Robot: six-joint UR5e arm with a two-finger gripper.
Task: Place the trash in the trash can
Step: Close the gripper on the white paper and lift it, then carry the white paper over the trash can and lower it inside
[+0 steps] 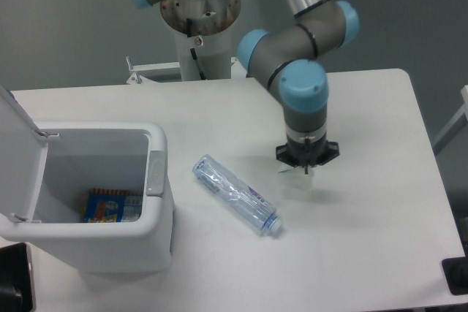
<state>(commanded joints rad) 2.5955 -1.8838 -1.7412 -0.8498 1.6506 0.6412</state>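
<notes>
Claw (306, 169) points straight down, hanging off the blue-capped wrist of the grey arm (292, 63), right of bench centre. Fingers look drawn together around something small and pale: a thin, see-through plastic wrapper, a flattened scrap showing just under the claw's black flange. Pinch seems likely but fingertips are mostly hidden by the wrist, so contact not fully clear. Cannot tell whether the wrapper touches the bench (365, 122) or sits just above it; a faint shadow lies under it.

Left of the claw, apart from it, the clear crushed bottle (237, 194) lies flat on the bench, on a diagonal, one end toward upper left, capless neck toward lower right. Bluish label print near the neck end. Nothing touching it.

Further left, the white trash can (157, 213) stands at the bench's left edge, lid (13, 133) flipped up and leaning back on the far left side. Grey latch tab (156, 174) on the rim facing the bottle. Inside at the bottom, a colourful blue-orange packet (110, 205) lying flat. Bottle near the can but not touching.

Arm base column (201, 31) stands behind the bench, top centre.
</notes>
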